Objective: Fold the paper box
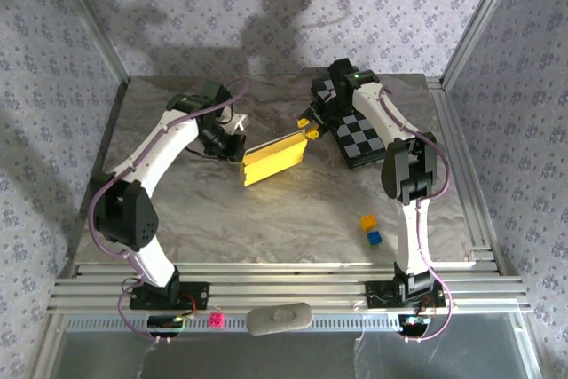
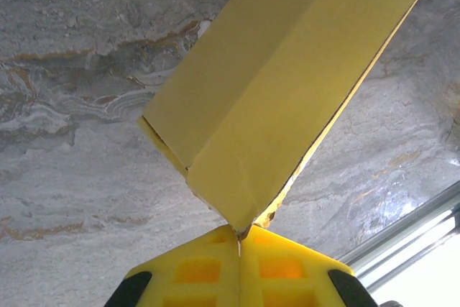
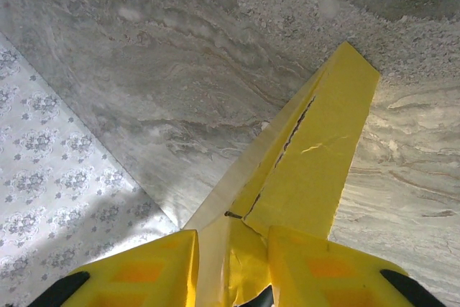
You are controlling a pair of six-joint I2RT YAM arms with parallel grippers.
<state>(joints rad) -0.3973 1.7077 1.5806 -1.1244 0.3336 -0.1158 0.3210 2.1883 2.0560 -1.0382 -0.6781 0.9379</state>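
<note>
Cardboard of the yellow paper box (image 1: 273, 157) was held between the two arms over the middle of the marbled tabletop (image 1: 266, 219), just left of the chequered board (image 1: 364, 139). The left hand (image 2: 239, 239) was clenched tight on one thin corner of it, and the right hand (image 3: 233, 239) was grasping the opposite end, its fingers (image 3: 144, 271) on both sides of a flap.
</note>
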